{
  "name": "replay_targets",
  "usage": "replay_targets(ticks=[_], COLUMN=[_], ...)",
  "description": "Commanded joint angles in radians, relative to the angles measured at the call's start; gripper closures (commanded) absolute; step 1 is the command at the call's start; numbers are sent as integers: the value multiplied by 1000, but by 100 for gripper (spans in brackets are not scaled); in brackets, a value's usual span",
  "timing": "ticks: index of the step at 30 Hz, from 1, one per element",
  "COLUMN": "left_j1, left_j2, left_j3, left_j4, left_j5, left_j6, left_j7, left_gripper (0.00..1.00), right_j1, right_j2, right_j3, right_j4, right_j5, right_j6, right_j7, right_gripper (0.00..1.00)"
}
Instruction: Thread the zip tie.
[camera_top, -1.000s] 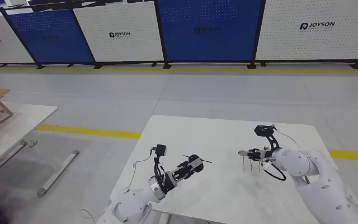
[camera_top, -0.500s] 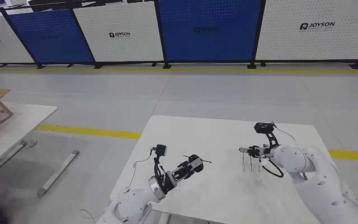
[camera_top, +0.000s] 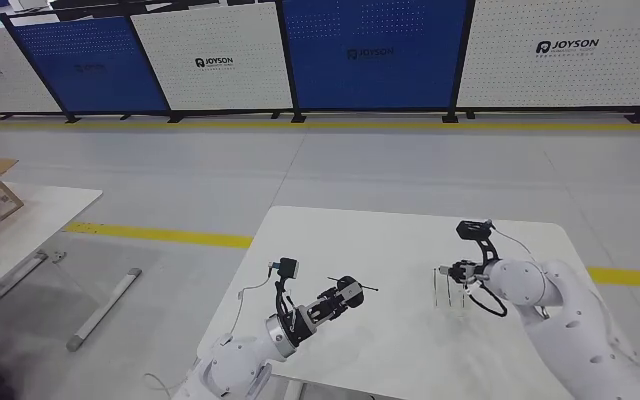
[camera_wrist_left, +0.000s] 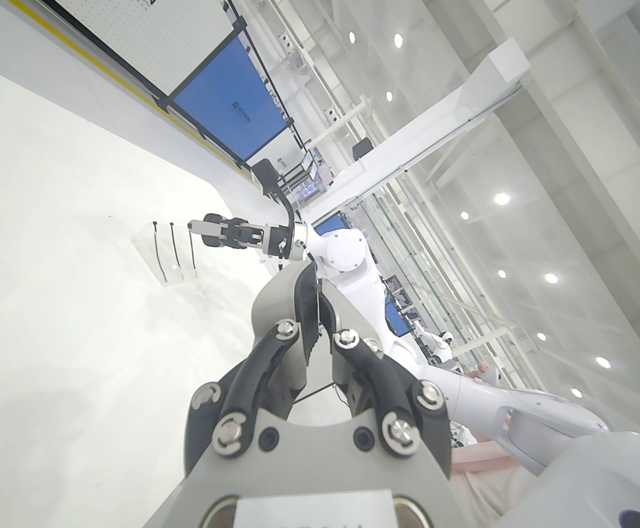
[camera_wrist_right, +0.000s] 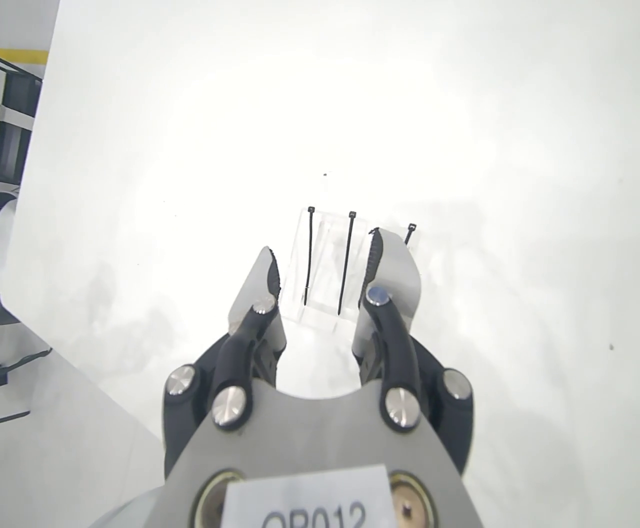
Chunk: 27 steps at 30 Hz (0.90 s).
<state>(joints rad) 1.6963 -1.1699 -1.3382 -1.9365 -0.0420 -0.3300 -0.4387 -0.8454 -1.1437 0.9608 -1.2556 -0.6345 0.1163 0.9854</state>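
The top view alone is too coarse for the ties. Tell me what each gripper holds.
Observer: The left gripper is shut on a black zip tie, pinched between its pads.
Operator: Now the right.
Observer: The right gripper is open, holding nothing, close by a clear holder.
Operator: Count what's in it.
Observer: Three upright zip ties.

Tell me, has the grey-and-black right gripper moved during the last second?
Yes, slightly: the right gripper drew back toward the white table's right edge, above the clear plastic stand.
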Motion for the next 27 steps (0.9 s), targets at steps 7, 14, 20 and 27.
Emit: replay_targets(ticks=[7,14,20,27], left_j1=[0,0,0,0], left_j2=[0,0,0,0], left_j3=[0,0,0,0], left_j4=[0,0,0,0], left_j5=[0,0,0,0], left_j6=[0,0,0,0], left_j7=[0,0,0,0], left_gripper=[100,100,100,100], right_j1=[10,27,45,67], right_j2=[-10,-22,-35,-44], right_j3=[-15,-33,-55,-70], right_j4=[32,58,85,115], right_j5=[3,-5,-15,-23], right_j6=[13,34,56,60], right_j7=[6,9,7,58], right_gripper=[62,67,74,76])
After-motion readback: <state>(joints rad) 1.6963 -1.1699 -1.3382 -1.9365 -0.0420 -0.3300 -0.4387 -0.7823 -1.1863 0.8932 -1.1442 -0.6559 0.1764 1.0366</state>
